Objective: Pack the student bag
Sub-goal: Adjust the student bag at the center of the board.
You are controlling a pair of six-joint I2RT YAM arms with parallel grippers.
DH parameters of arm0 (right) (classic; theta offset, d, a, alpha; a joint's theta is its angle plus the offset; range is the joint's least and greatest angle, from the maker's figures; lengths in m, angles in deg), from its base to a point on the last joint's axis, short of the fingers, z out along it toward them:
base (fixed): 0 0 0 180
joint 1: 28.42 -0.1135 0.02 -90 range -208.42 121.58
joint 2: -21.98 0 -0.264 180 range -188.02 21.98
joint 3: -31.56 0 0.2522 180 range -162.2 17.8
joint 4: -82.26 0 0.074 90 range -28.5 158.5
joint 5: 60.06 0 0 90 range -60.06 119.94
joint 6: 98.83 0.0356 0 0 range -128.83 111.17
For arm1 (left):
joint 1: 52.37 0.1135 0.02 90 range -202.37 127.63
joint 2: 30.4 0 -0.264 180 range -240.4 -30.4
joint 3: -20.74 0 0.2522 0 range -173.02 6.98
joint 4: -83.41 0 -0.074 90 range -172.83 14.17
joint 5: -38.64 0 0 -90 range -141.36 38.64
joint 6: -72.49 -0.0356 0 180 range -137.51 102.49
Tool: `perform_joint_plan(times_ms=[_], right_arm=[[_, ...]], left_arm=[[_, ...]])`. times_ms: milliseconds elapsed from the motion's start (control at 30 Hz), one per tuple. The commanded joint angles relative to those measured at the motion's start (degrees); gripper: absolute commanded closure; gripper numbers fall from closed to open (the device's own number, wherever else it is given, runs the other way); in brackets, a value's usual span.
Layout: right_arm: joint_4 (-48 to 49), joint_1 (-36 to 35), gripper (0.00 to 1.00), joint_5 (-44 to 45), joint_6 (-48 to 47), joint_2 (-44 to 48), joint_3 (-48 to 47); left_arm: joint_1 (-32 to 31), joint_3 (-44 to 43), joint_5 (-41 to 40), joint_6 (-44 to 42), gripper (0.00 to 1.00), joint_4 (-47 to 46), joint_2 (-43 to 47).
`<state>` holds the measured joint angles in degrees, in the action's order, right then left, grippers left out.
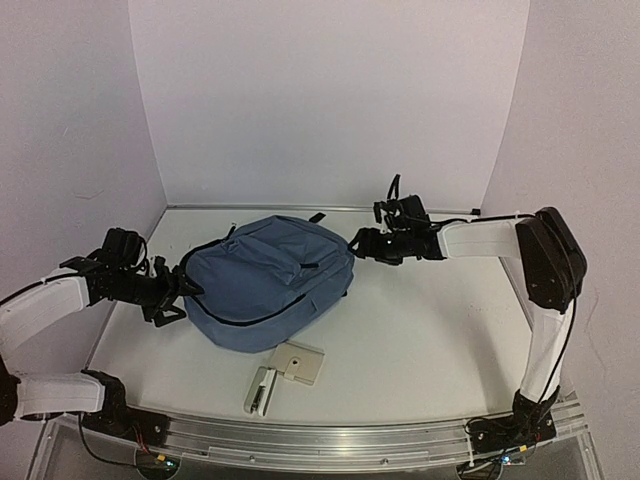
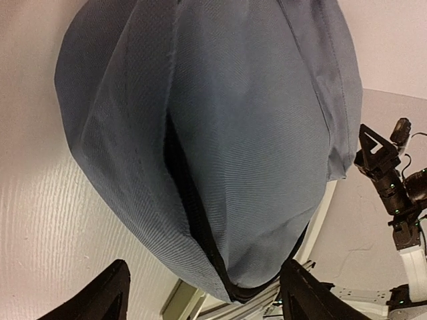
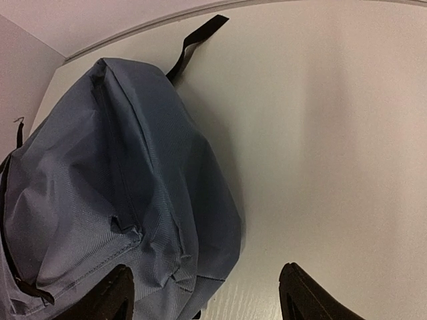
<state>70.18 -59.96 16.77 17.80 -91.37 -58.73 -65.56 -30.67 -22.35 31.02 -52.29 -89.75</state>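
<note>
The slate-blue student bag (image 1: 268,282) lies flat in the middle-left of the white table, its black zip closed. My left gripper (image 1: 178,293) is open at the bag's left end, its fingers spread either side of the bag's edge (image 2: 227,200) without gripping it. My right gripper (image 1: 362,243) is open at the bag's upper right corner, just above the table; the bag (image 3: 113,200) fills the left of its view. A black strap (image 3: 197,40) pokes out behind the bag.
A beige flat item (image 1: 297,363) and a whitish narrow piece (image 1: 258,391) beside it lie on the table in front of the bag. White walls enclose the back and sides. A metal rail (image 1: 330,440) runs along the near edge.
</note>
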Motion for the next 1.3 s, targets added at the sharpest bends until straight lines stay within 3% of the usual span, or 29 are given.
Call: perform_joint_plan(times_ms=[0,100,233,300,367,600,833,967,1133,1200,1267], right_arm=[[4.47,0.36,0.35,-7.87,-1.95,-3.44,-5.11],[4.48,0.41,0.52,-8.95,-2.14,-6.76,-7.34],[4.45,0.37,0.69,-11.56,-2.05,-9.97,-9.38],[4.47,0.41,0.86,-11.88,-1.54,-10.06,-9.27],[4.85,0.39,1.0,-12.04,-0.7,-8.47,-7.95],[6.96,0.4,1.0,-6.06,2.6,6.25,5.45],[5.69,-1.44,1.0,0.84,8.51,25.73,21.15],[3.73,-6.19,1.0,4.44,12.45,32.38,28.44],[2.58,-15.75,1.0,8.65,19.22,36.51,34.41],[2.44,-19.13,1.0,9.1,21.27,37.43,35.28],[1.26,-21.67,1.0,9.7,21.49,37.87,34.38]], left_arm=[[-1.22,1.56,1.44,2.46,0.38,-8.74,-3.29],[-1.91,1.62,0.83,2.77,0.58,-11.51,-7.53],[-2.81,1.17,-2.35,3.29,0.92,-13.3,-8.33],[-2.8,0.26,-4.8,2.7,0.99,-12.49,-7.78],[-2.8,-0.81,-6.9,1.49,1.0,-11.67,-7.73],[-0.96,-11.16,-9.23,-6.14,1.0,-9.13,-18.7],[-0.51,-36.91,-7.36,-15.25,1.0,-6.04,-39.82],[-0.52,-48.75,-4.34,-18.37,1.0,-5.69,-50.58],[-0.58,-55.09,-4.05,-20.32,0.99,-5.84,-57.37],[-0.55,-55.6,-4.4,-20.76,0.94,-5.6,-57.99],[-0.54,-54.39,-6.01,-20.96,0.68,-5.38,-57.02]])
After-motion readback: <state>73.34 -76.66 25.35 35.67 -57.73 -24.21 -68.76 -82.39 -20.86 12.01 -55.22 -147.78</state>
